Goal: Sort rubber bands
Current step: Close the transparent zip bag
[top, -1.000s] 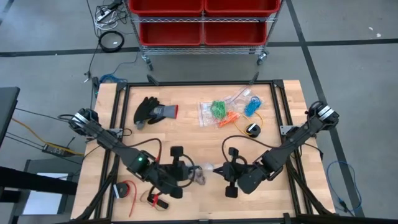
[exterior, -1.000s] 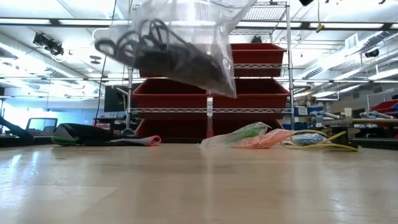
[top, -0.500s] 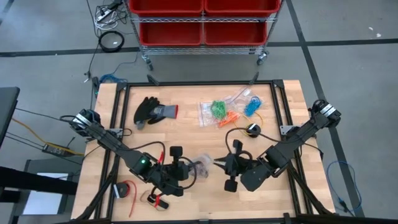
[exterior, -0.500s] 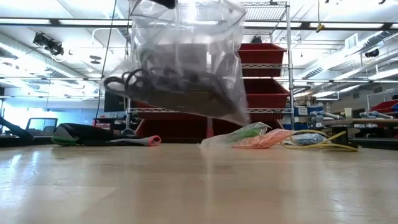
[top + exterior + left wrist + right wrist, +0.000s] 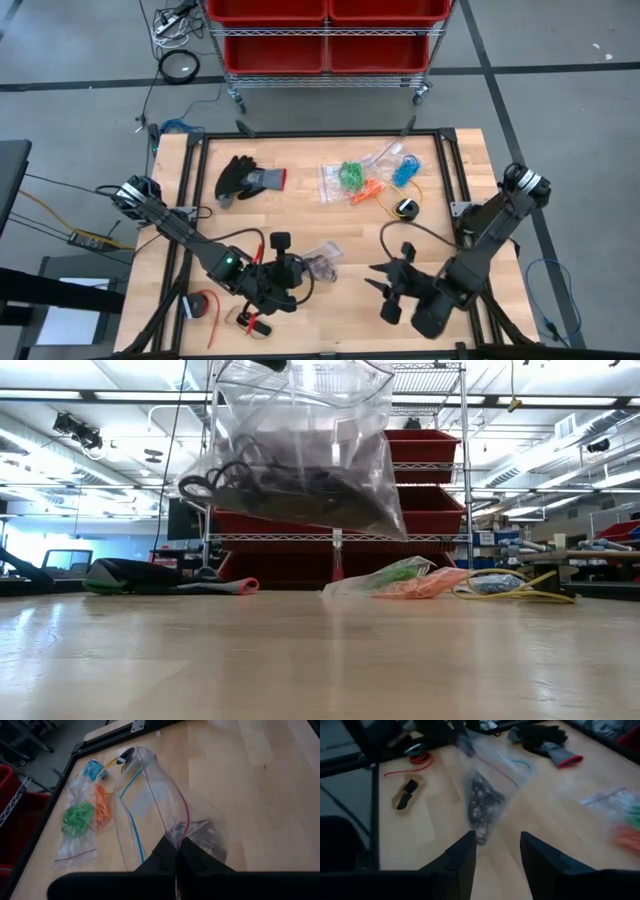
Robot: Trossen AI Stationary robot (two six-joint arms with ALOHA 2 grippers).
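The clear bag (image 5: 322, 262) with black rubber bands (image 5: 290, 485) inside hangs above the wooden table (image 5: 300, 215), held at its top edge by the left gripper (image 5: 177, 851). The jaws of this gripper are together, clamped on the rim of the bag. In the low view the bag is clearly off the table surface, and the black loops lie in a heap at its lower part.

The right gripper (image 5: 497, 845) is to the right of the clear bag, apart from it and not touching it. Its 2 fingers (image 5: 462, 855) stand apart with nothing between them, and they point toward the bag.

Behind the clear bag, toward the far edge of the table, lie 3 other small bags close together: green rubber bands (image 5: 350, 174), orange rubber bands (image 5: 368, 189) and blue rubber bands (image 5: 405, 170). A yellow cable (image 5: 413, 196) runs just beside them. A black glove (image 5: 247, 178) lies to the left of these bags, well apart from the clear bag.
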